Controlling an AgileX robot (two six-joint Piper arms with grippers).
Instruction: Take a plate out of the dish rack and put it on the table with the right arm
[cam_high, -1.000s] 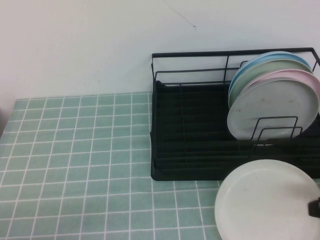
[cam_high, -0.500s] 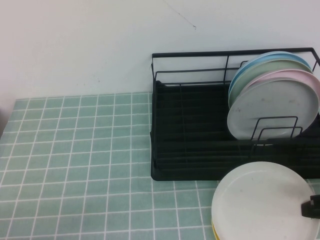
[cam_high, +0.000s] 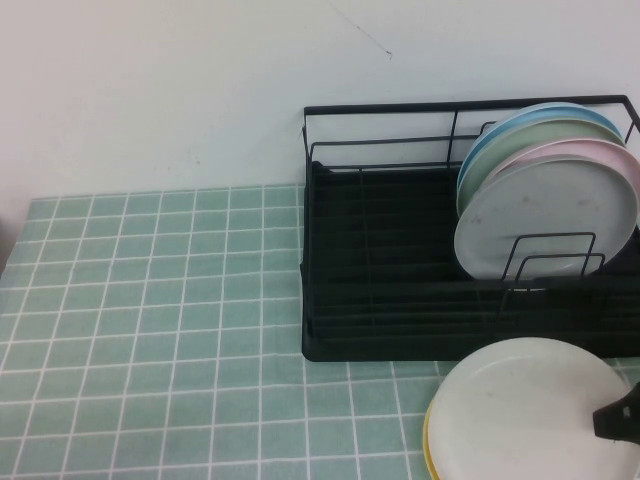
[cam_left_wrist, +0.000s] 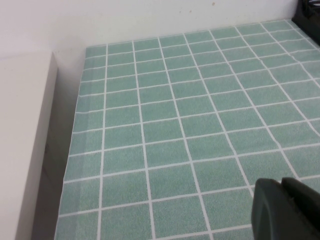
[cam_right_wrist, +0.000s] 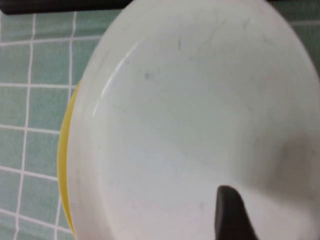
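The white plate (cam_high: 525, 410) is held over a yellow plate (cam_high: 429, 445) on the green tabletop (cam_high: 150, 330), just in front of the black dish rack (cam_high: 380, 290). The right gripper (cam_high: 618, 420) is at the plate's right edge. More plates (cam_high: 545, 200) stand in the rack

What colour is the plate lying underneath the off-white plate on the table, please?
Yellow. Its edge peeks out from under the off-white plate, clearest in the right wrist view.

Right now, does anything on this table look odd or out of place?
Only slightly: the off-white plate is coming down on a yellow plate, not on the mint-green table. The right gripper is at its rim. The left gripper hangs over bare cloth. The dish rack looks tidy.
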